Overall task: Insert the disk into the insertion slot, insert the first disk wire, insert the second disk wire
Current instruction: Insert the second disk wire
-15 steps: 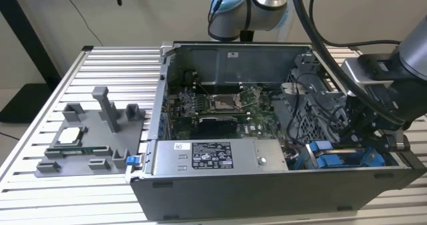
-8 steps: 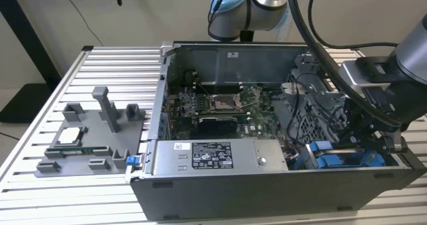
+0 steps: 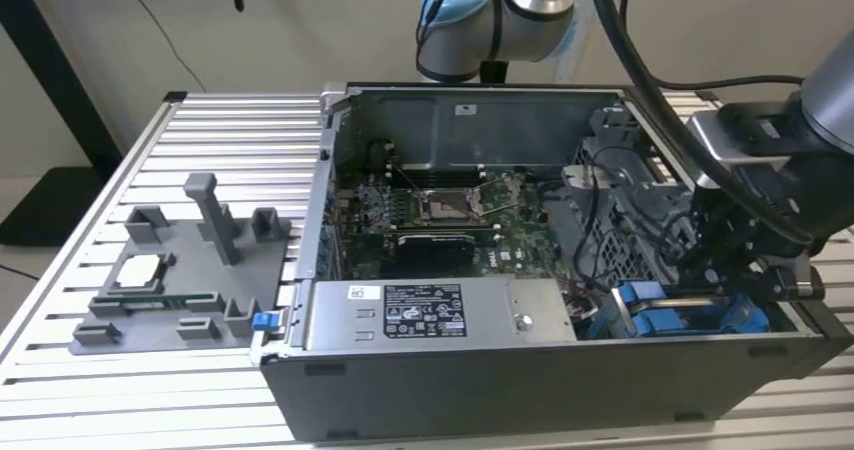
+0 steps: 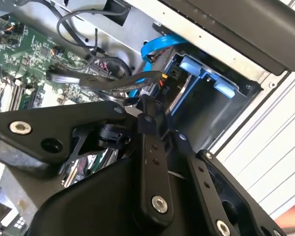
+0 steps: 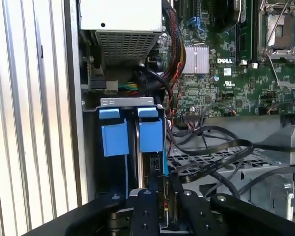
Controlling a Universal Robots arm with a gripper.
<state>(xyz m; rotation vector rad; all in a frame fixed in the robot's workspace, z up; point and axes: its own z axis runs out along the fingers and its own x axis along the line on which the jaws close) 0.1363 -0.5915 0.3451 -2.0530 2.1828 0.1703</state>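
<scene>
Up close — disk point(image 5: 146, 162) in insertion slot point(image 5: 119, 137), jaws nearby.

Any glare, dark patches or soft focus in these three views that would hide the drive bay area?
Exterior view: even light, but the arm shadows the drive bay. Second wrist view: the gripper body is close and dark, blocking much; bright aluminium slats at the edge. First wrist view: blue clips well lit and sharp, the bay below them dim.

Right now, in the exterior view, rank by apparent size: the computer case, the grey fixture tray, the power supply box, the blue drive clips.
Largest to smallest:
1. Computer case
2. Power supply box
3. Grey fixture tray, close to the box, so unsure
4. Blue drive clips
</scene>
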